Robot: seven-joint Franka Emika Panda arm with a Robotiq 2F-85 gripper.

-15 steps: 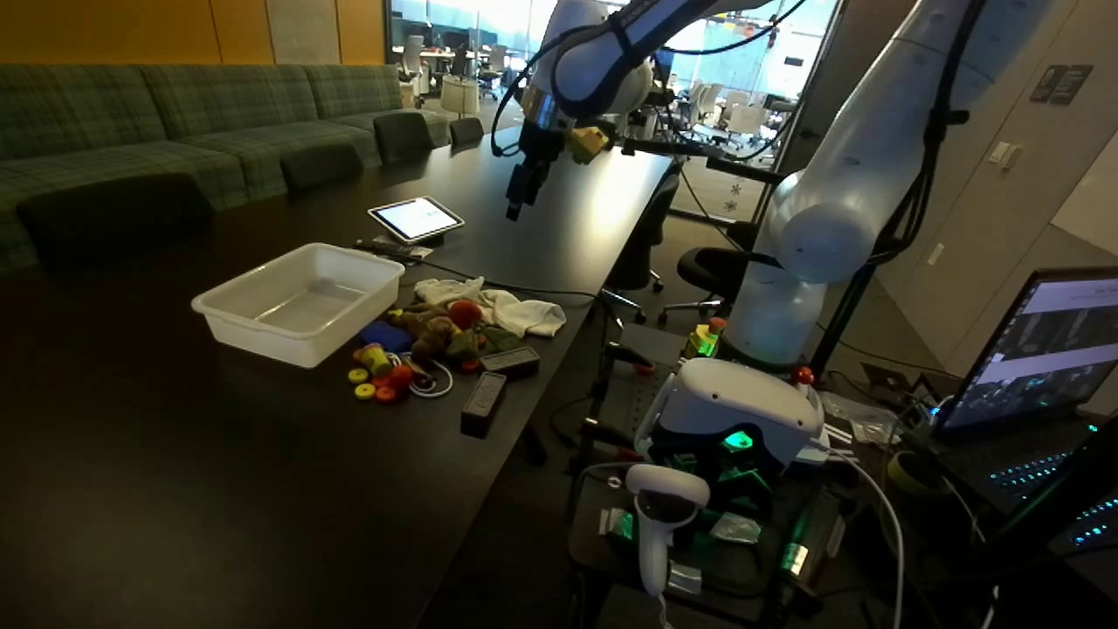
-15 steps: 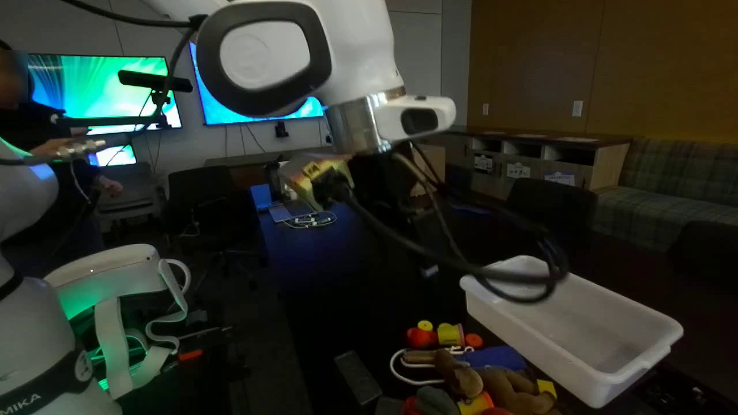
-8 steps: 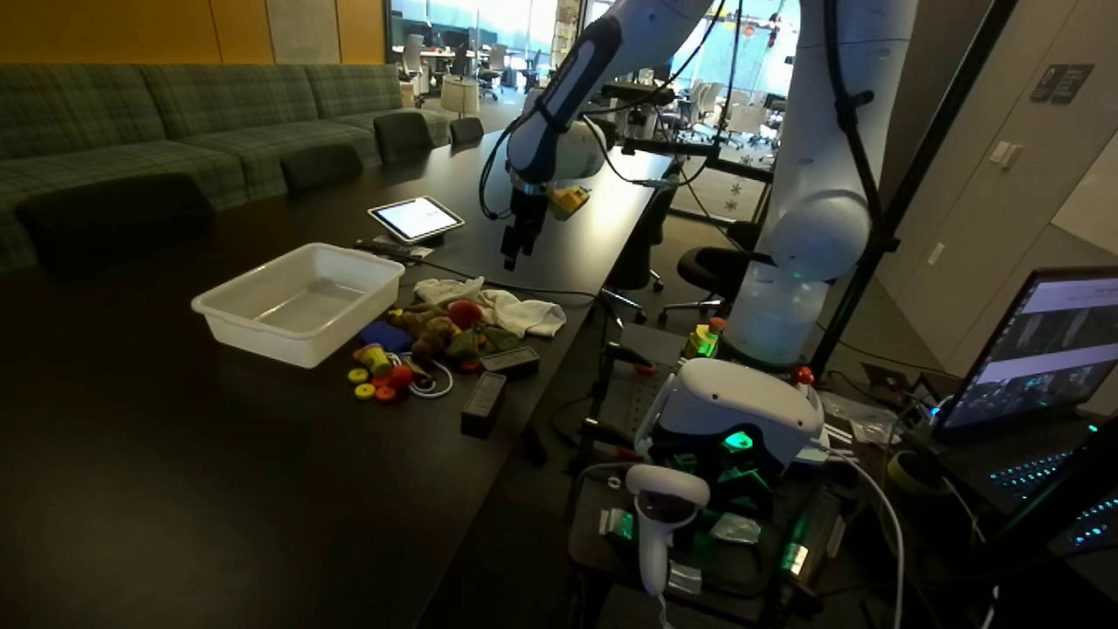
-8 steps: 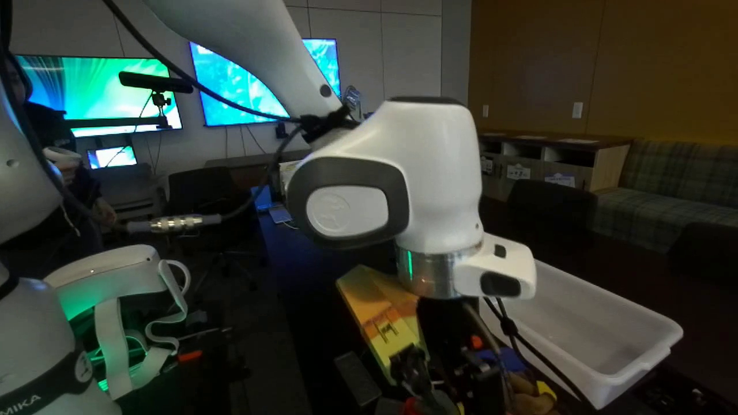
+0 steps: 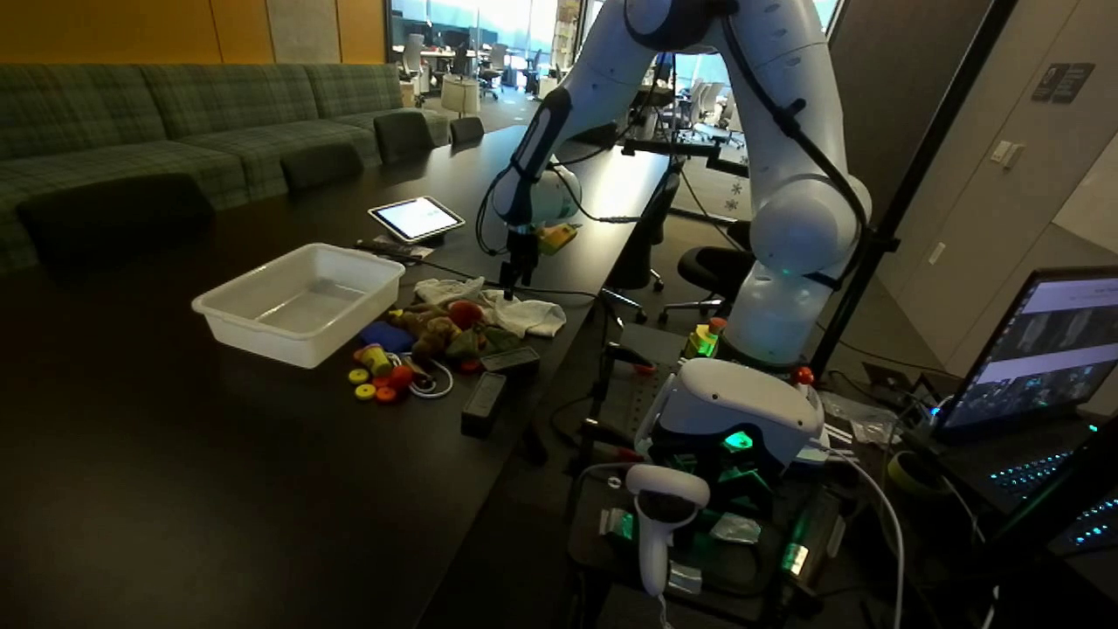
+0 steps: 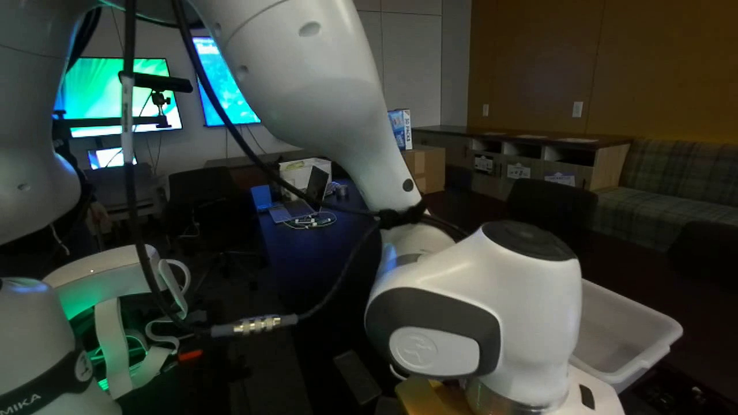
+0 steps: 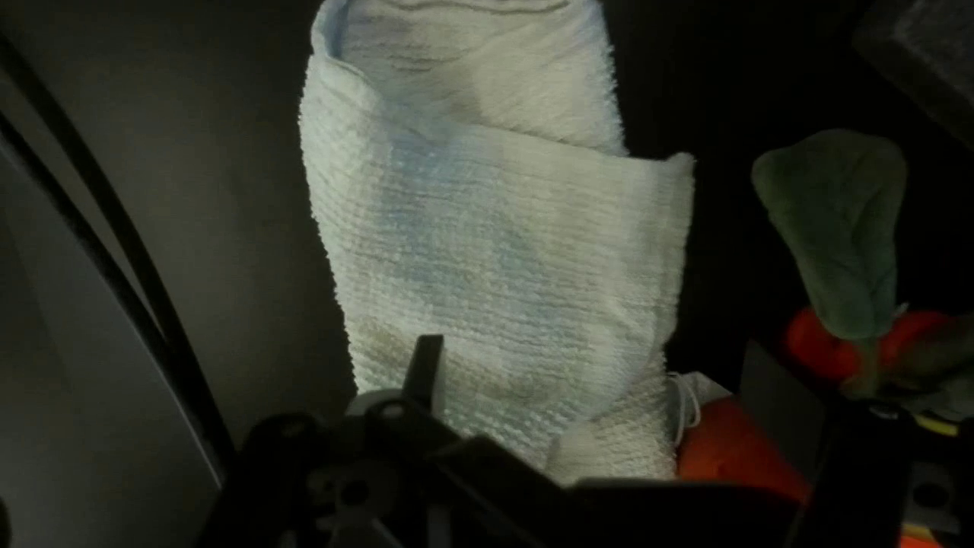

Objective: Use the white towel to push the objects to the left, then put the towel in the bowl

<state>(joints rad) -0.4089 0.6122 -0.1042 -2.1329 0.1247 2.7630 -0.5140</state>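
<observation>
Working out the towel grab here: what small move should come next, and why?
I'd probably ease the gripper down slightly: in the wrist view its jaws stand open with the white towel showing between them, not yet gripped. Go gently; a red-orange item shows near one jaw.

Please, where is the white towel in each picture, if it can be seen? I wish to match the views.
In an exterior view: the white towel lies near the middle, beneath the tool.
In an exterior view: not visible; the arm fills much of the foreground.
In the wrist view: the white towel fills the centre, reaching the top edge.
Shared landmark: the dark table, in all three.
</observation>
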